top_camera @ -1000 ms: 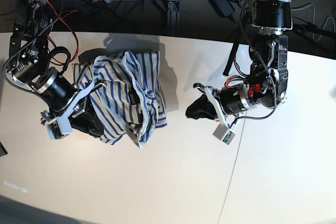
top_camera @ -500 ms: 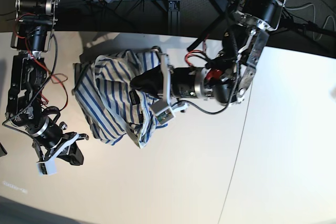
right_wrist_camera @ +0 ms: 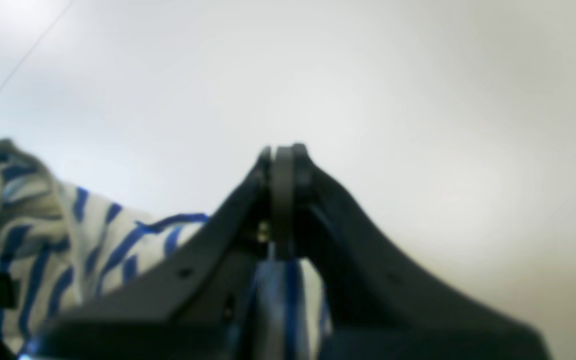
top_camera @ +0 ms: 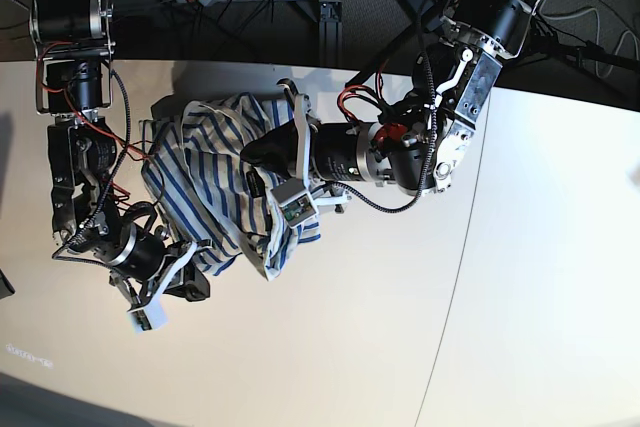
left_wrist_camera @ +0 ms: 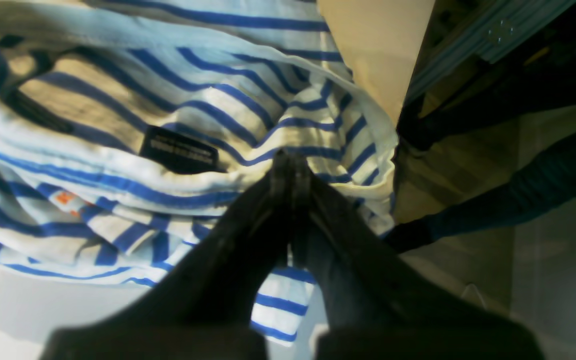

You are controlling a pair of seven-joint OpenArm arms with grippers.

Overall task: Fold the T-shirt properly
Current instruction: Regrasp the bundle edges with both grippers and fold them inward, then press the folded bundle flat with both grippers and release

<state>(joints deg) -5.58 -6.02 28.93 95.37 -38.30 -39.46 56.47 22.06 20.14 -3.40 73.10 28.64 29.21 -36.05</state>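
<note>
While base hides it, wrist views show each closed end effector [left_wrist_camera: 290, 165] [right_wrist_camera: 283, 160] empty beside T-shirt [top_camera: 215, 182].

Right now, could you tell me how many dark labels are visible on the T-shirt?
1: a dark label lies inside the neck of the T-shirt, just left of the shut left gripper. Folds may hide others.

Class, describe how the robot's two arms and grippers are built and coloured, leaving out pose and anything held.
Both arms are black metal segments with silver joints and exposed red and black cables. The left gripper and right gripper have black wedge-shaped fingers, each with a white bracket carrying a wrist camera.
</note>
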